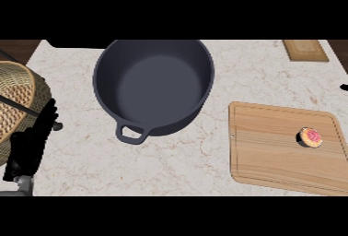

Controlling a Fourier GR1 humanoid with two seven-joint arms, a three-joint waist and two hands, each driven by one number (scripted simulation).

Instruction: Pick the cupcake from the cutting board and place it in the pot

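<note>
A small cupcake (310, 137) with pink frosting lies on its side on the right part of a wooden cutting board (272, 152). A dark grey pot (153, 83) with a loop handle stands empty at the centre back of the counter. My left hand (31, 145) rests at the left edge, fingers straight and pointing up, holding nothing. Only a small black tip (344, 86) shows at the right edge, and I cannot tell what it belongs to. My right hand is otherwise out of view.
A woven basket (17, 106) stands at the far left, partly behind my left hand. A small wooden block (305, 50) lies at the back right. Marble counter (183, 161) lies between the pot and the board.
</note>
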